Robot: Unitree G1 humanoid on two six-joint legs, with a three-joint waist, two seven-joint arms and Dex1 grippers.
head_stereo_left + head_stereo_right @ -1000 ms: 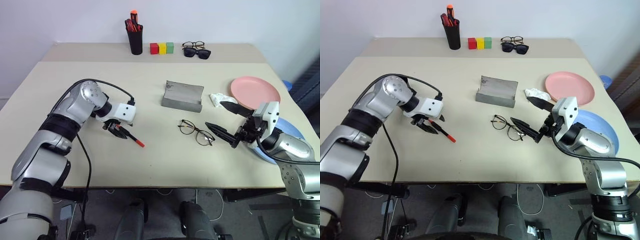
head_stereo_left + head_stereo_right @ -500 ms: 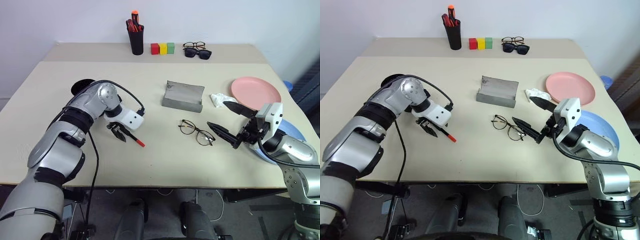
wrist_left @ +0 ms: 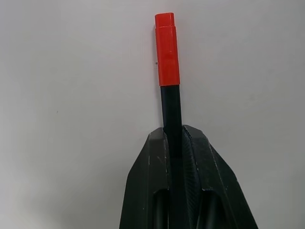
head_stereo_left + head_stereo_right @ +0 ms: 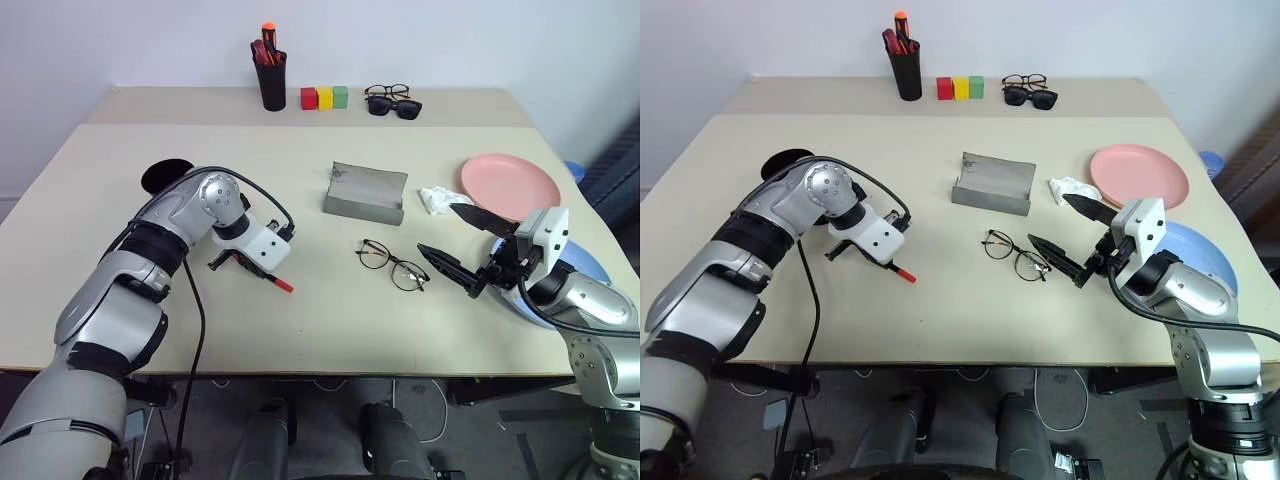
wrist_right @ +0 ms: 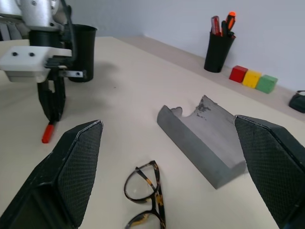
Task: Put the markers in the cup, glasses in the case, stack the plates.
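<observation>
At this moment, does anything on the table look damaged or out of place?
The grey case lies open with a ragged, chipped-looking edge on its flap. A crumpled white scrap sits beside the pink plate. Nothing is spilled.

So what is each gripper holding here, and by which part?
The left gripper is shut on the black marker, clamping its black barrel below the red tip. The right gripper is open and holds nothing.

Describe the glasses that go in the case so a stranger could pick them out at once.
Start at the grey case lying open mid-table. Just in front of it, toward the robot, lie the glasses: thin dark frame, clear roundish lenses. The other two pairs sit at the far edge.
</observation>
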